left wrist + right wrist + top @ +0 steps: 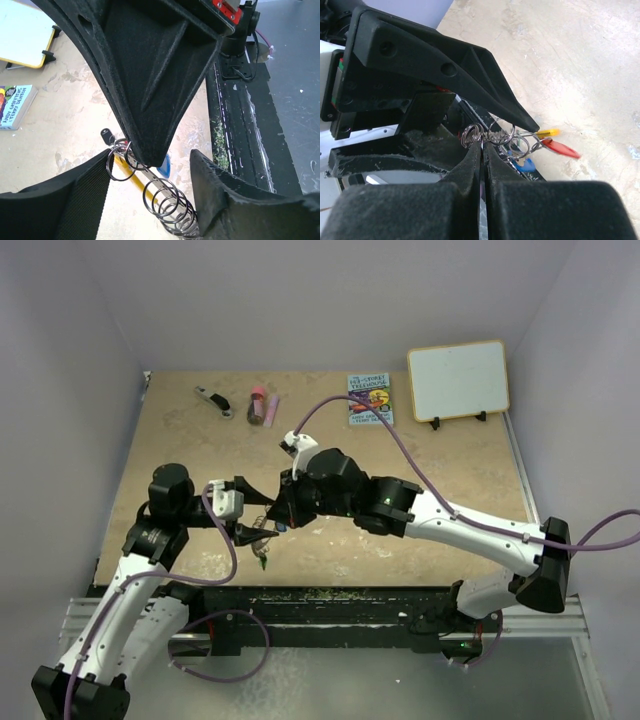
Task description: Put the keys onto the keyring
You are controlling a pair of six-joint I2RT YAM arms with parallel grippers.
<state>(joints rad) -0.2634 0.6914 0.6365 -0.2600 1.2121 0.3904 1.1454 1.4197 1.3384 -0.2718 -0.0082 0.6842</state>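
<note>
Keyring (167, 205) between left pincer (150, 167), right pincer (484, 146)

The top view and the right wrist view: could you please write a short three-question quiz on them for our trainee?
1. True or false: the right gripper has its fingers pressed shut.
2. Which of these stands at the far right corner of the table? A. a whiteboard B. a mug C. a laptop
3. In the right wrist view, what colour is the head of the key farthest right?
Key: 1 true; 2 A; 3 red.
</note>
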